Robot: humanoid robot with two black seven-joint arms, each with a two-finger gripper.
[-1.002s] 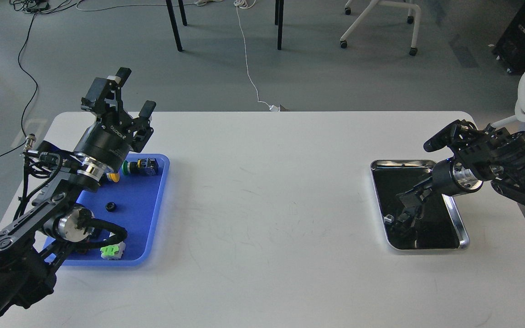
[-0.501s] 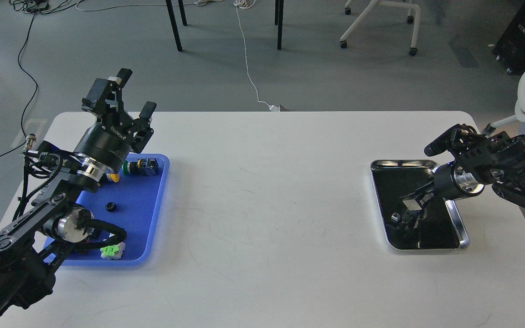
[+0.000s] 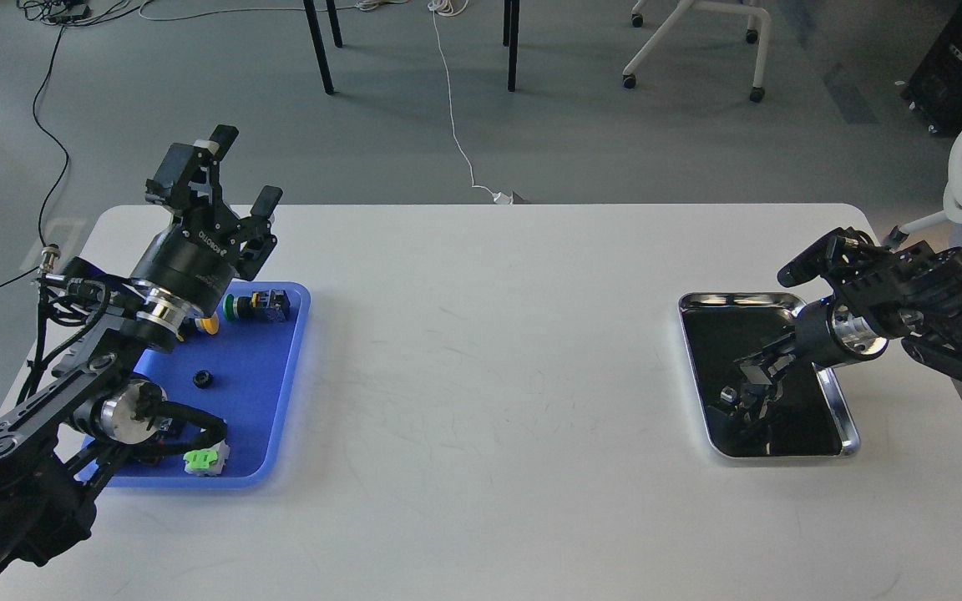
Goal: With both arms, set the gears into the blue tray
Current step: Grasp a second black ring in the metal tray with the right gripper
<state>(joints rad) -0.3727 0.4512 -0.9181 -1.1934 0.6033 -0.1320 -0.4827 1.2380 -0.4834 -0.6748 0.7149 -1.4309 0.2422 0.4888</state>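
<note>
The blue tray (image 3: pixel 268 409) lies at the table's left. One small black gear (image 3: pixel 202 378) rests on its floor, apart from both grippers. Above the tray's back edge my left gripper (image 3: pixel 245 171) is raised and open, with nothing between its fingers. At the right, my right gripper (image 3: pixel 746 382) reaches down into the steel tray (image 3: pixel 736 298). Its dark fingers merge with the mirror-like bottom, so I cannot tell their state. A tiny pale speck (image 3: pixel 729 394) shows beside the fingertips. Whether it is a gear or a reflection is unclear.
Coloured push-button switches (image 3: pixel 257 305) sit at the blue tray's back, and a green and white part (image 3: pixel 205 459) lies near its front edge. My left arm's elbow (image 3: pixel 126 417) covers the tray's left side. Bare white table (image 3: pixel 489 376) spans the gap between the trays.
My right gripper has shifted a little inside the steel tray, and the pale speck beside it has moved slightly right. My left arm has barely moved, its gripper still open.
</note>
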